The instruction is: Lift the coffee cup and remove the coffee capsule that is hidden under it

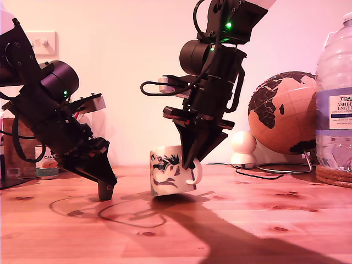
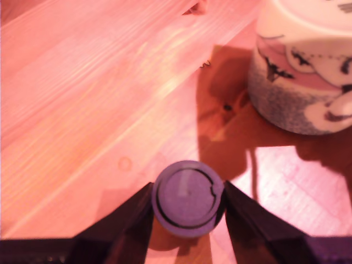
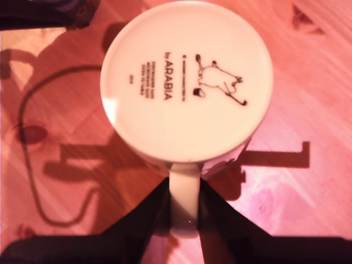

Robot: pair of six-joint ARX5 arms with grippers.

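Note:
The coffee cup is a white mug with a dark print, upside down and slightly tilted, at or just above the table near the middle of the exterior view. My second gripper comes down from above and is shut on its white handle; the mug's flat base faces the camera. At the exterior view's left, my first gripper is shut on the small dark coffee capsule, held close to the table, left of the mug in the exterior view.
A globe, a white round object and a large water bottle on a cork mat stand at the exterior view's right. A small labelled tin sits far left. A thin cable loops on the wooden table.

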